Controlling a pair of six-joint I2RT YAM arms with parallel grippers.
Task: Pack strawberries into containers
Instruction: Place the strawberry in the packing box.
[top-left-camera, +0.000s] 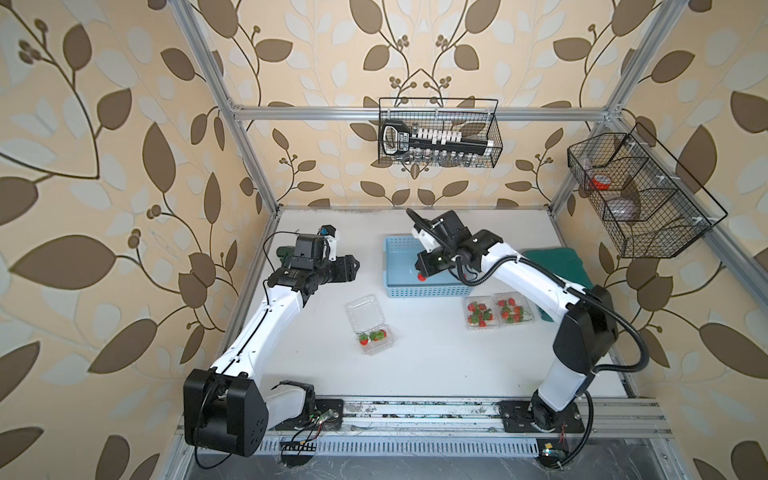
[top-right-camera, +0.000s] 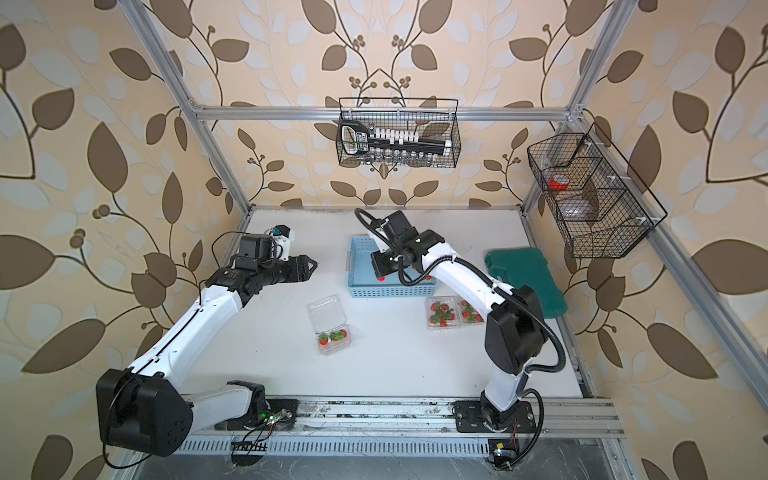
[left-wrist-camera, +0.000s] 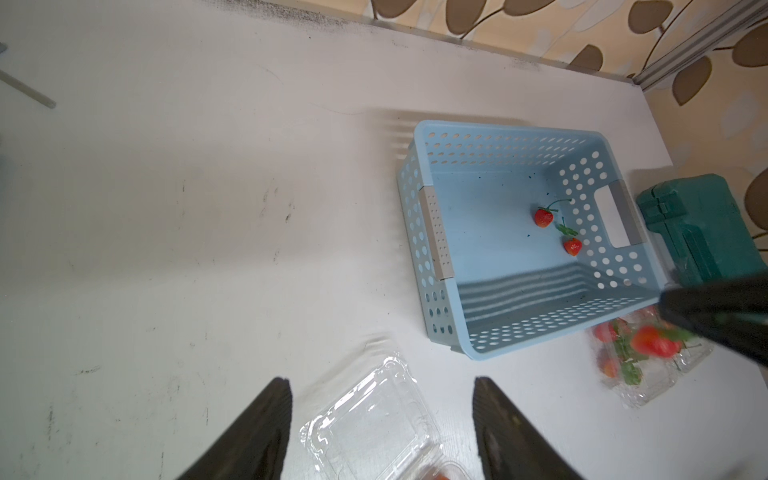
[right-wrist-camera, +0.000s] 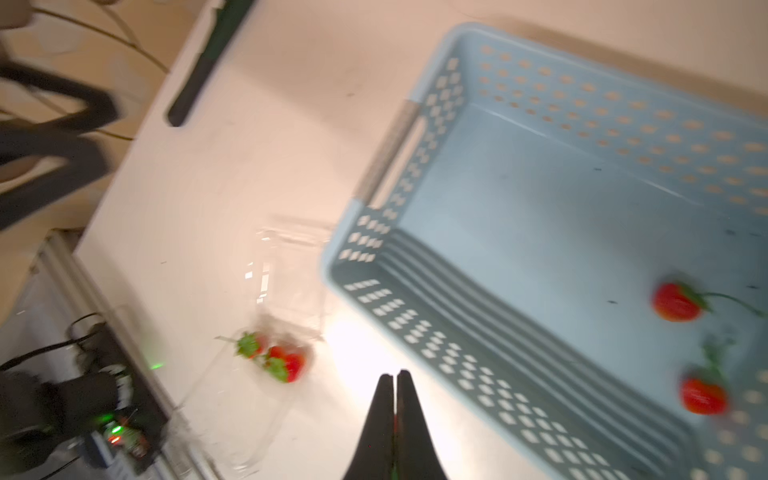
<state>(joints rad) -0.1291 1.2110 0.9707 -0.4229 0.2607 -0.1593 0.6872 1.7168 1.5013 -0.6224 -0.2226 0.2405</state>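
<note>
White table (top-left-camera: 311, 374), container (top-left-camera: 370, 324) lid-end rearward

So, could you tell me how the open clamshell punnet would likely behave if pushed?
The open clamshell punnet looks thin and light, holding only a few strawberries, so it would probably slide easily. Its open lid may flex or swing if nudged.

Two strawberries (left-wrist-camera: 543, 217) lie in the basket (left-wrist-camera: 498, 143); blurred punnet (left-wrist-camera: 640, 368) beside seems filled.
</note>
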